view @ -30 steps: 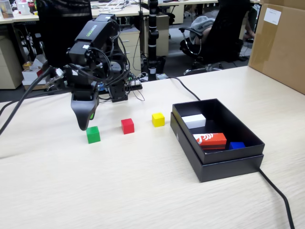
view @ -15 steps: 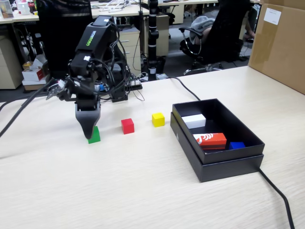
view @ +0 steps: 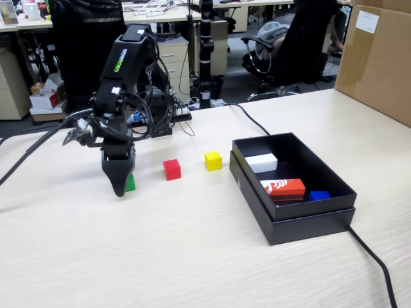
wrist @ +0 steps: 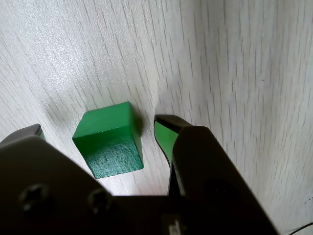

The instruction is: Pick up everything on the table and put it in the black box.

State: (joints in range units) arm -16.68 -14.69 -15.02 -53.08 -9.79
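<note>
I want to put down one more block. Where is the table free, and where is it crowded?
Free: the wide table front, below the cubes and left of the black box. Crowded: around the gripper straddling the green cube, and the row with red cube and yellow cube.

Three cubes point(view: 172, 169) sit in a row on the tabletop point(view: 192, 256), with the box point(view: 292, 186) at their right.

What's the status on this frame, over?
Gripper open, straddling green cube on table. Red cube, yellow cube not yet in black box. Nothing in the way.
</note>
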